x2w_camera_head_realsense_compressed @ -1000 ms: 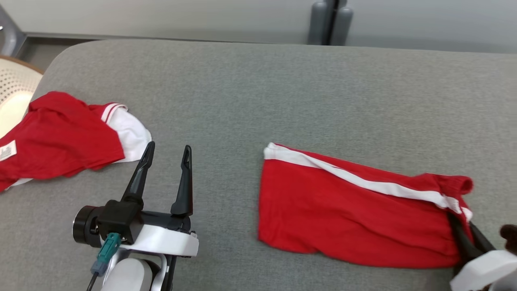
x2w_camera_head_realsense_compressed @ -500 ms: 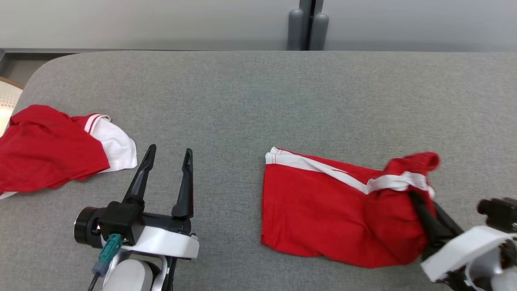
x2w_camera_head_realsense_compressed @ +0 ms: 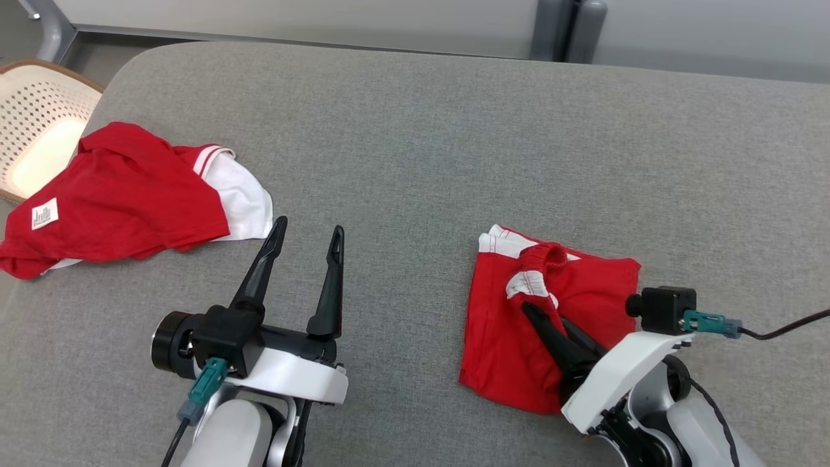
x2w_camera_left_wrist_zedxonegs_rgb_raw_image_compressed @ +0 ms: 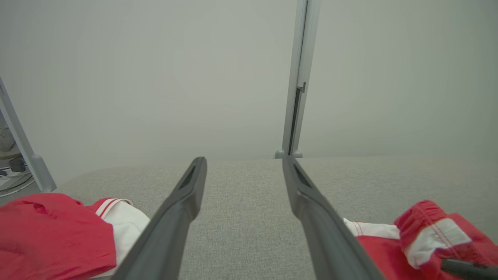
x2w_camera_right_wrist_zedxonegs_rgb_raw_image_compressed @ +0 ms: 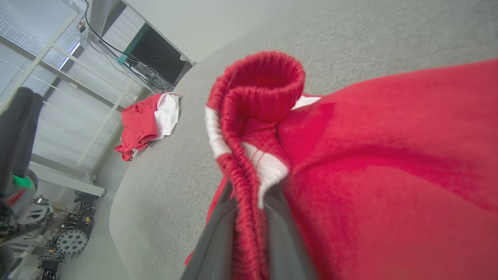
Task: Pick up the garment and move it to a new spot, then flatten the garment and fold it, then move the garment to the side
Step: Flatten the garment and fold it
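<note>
Looking down from the head, the garment (x2w_camera_head_realsense_compressed: 496, 350), red shorts with a white side stripe, lies bunched on the grey counter (x2w_camera_head_realsense_compressed: 415, 130), right of centre. The right claw (x2w_camera_head_realsense_compressed: 535, 310) reaches in from the lower right and pinches the rolled waistband, which stands in a small hump over the rest of the red cloth. Its two dark fingers lie close together with fabric between them. The left claw (x2w_camera_head_realsense_compressed: 308, 227) is over bare counter at the lower left, fingers spread wide and holding nothing, well apart from the garment. A red-and-white shirt (x2w_camera_head_realsense_compressed: 130, 194) sits crumpled near the counter's left edge, with a cream perforated basket (x2w_camera_head_realsense_compressed: 39, 117) just beyond that edge.

From the left wrist, the two fingers stand far apart with grey counter between them. The shirt shows at the lower left and the garment at the lower right, where a dark fingertip of the right claw meets the raised waistband. A pale wall and a grey post (x2w_camera_left_wrist_zedxonegs_rgb_raw_image_compressed: 297, 77) stand behind the counter.

From the right wrist, the fingers are narrowed onto the gathered elastic waistband, which curls up above the tips in a red roll with white patches. The rest of the garment spreads to the right across the counter. The shirt lies far off near the rounded corner.
</note>
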Robot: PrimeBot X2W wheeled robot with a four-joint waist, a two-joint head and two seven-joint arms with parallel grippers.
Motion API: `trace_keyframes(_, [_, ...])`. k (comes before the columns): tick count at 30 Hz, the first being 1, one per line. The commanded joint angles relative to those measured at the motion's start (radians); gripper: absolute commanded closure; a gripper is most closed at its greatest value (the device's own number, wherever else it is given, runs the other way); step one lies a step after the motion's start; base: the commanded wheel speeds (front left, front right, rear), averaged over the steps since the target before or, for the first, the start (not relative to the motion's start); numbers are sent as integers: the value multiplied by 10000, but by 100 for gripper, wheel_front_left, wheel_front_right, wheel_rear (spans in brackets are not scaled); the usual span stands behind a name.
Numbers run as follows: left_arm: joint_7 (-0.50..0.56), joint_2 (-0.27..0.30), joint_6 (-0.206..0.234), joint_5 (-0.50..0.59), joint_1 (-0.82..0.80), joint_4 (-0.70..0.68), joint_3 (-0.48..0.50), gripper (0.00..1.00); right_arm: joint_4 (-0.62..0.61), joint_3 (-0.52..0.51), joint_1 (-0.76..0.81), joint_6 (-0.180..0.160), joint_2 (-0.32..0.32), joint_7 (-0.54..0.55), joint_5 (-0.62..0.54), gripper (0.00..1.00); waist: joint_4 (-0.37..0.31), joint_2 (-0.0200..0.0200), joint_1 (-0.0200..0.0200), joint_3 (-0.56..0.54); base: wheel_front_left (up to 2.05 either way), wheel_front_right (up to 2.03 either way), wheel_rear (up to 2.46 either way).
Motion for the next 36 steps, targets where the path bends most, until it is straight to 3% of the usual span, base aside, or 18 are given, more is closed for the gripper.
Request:
trace_keyframes(1, [-12,30,-28,62,-118,35,8,0,160,104,-193,0,-3,-124,-14,100,103,0,0,67,0,0,0])
trace_keyframes(3, [-12,5,-52,72,-143,67,9,0,503,273,-371,0,59,-358,-38,100,147,0,0,74,0,0,0])
trace_keyframes(4, [-12,-4,-58,71,-143,92,19,0,644,361,-453,0,85,-489,-37,84,158,0,0,80,0,0,0])
trace_keyframes(5, [-12,-12,-66,69,-150,110,24,0,764,432,-540,0,109,-620,-33,60,165,0,0,92,0,0,0])
trace_keyframes(6, [-12,-20,-73,85,-170,131,47,0,862,633,-734,0,56,-998,-214,0,161,0,0,107,0,0,0])
trace_keyframes(12, [-13,-47,-82,134,-185,183,120,0,540,1529,-1181,0,-373,-2775,-1587,0,-34,0,0,103,0,0,0])
trace_keyframes(15, [-13,-56,-70,138,-147,204,186,0,372,1428,-1207,-2,-671,-3850,-2477,0,-203,0,0,55,0,0,0])
trace_keyframes(20, [-13,16,17,141,37,213,368,0,77,18,-625,-2,-1121,-4645,-3510,0,-576,0,0,-100,0,0,0])
trace_keyframes(28, [-13,372,142,-37,710,74,970,0,-695,-2918,1251,0,-1481,-4786,-4256,0,-1356,0,0,-583,0,0,0])
trace_keyframes(36, [-12,641,248,-144,1522,-33,1281,0,-1346,-3556,2187,-2,-1167,-4544,-4618,0,-1923,0,0,-1200,0,0,0])
